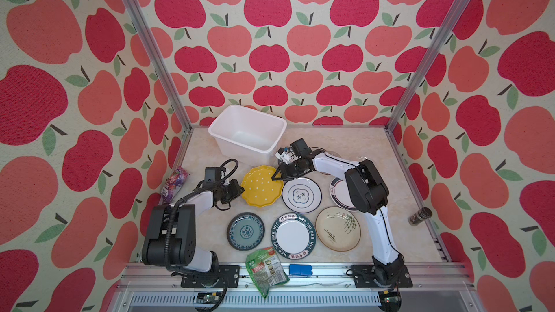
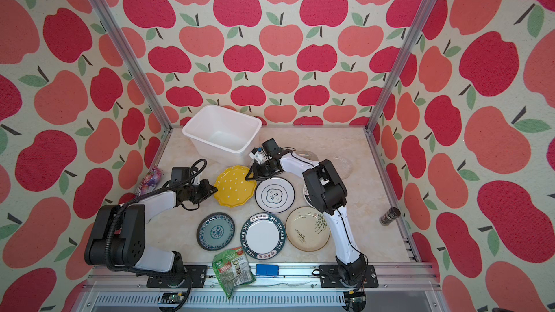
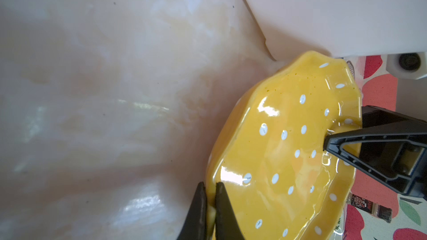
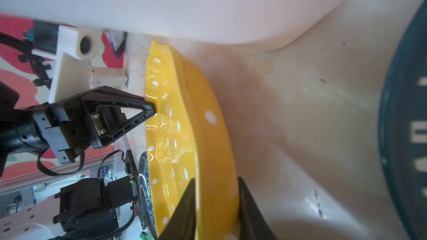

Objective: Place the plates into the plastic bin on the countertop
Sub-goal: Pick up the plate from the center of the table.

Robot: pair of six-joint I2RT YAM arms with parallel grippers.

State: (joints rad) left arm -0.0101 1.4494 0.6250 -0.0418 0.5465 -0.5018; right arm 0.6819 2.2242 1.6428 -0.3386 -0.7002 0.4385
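1. Gripping the yellow white-dotted scalloped ceramic plate (image 1: 262,186) at two opposite edges. Left fingers (image 3: 198,211) clenched tight on the thin rim. Right fingers (image 4: 187,211) straddling the rim across from them, one above and one below, and by the look of it pressed to both faces.
2. Holding the plate directly between the two sets of fingers, so nothing to reach for, only a shared carry.
3. Cannot tell from these views whether lifted clear of the beige marble-patterned tabletop (image 1: 207,225).
4. Facing the white translucent rectangular plastic bin (image 1: 243,150) just beyond the plate, off to one side of the line joining the fingers. Near wall almost touching the plate's far edge, and closer to the right fingers than to the left.
5. Probably calls for rising first, both sides together, above the rolled rim, then crossing over the near wall with the spacing between the fingers held fixed.
6. Likely hazard: lifting unevenly and catching the scalloped edge on that wall.
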